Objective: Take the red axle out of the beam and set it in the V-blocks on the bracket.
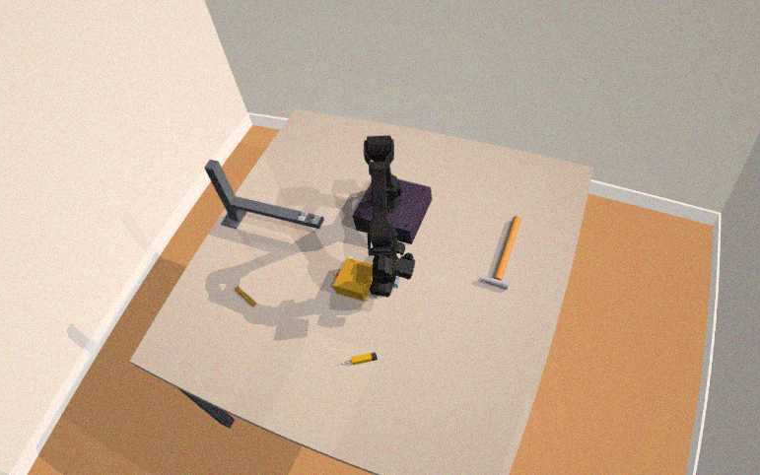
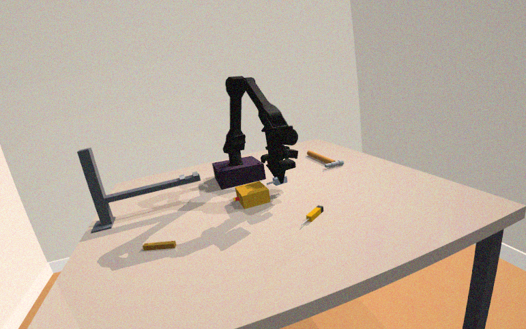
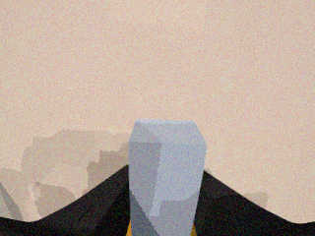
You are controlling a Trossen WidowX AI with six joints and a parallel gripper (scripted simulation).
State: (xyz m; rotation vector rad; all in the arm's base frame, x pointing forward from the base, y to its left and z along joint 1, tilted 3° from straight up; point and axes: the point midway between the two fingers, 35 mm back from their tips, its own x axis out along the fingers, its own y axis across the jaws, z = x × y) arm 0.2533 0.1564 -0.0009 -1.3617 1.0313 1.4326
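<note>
Place: we see a workshop-like room
Table [image 1: 459, 354] [image 2: 338, 245]: hammer [image 1: 508, 247] [image 2: 322, 158], right of purple block [image 1: 415, 206] [image 2: 242, 173]

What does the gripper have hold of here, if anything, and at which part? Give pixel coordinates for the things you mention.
The gripper [image 1: 383, 290] [image 2: 282, 180] [image 3: 161, 175] holds a pale blue-grey piece [image 3: 179, 172] by its two opposite sides; a thin pin extends from it toward the yellow block [image 1: 352, 278] [image 2: 253, 195].

The hammer at right has a smooth, wood-like handle [image 1: 508, 247] [image 2: 320, 157] and a metallic grey head [image 1: 493, 282] [image 2: 333, 164]. The yellow block [image 1: 354, 278] [image 2: 252, 195] near the centre looks matt and smooth.
</note>
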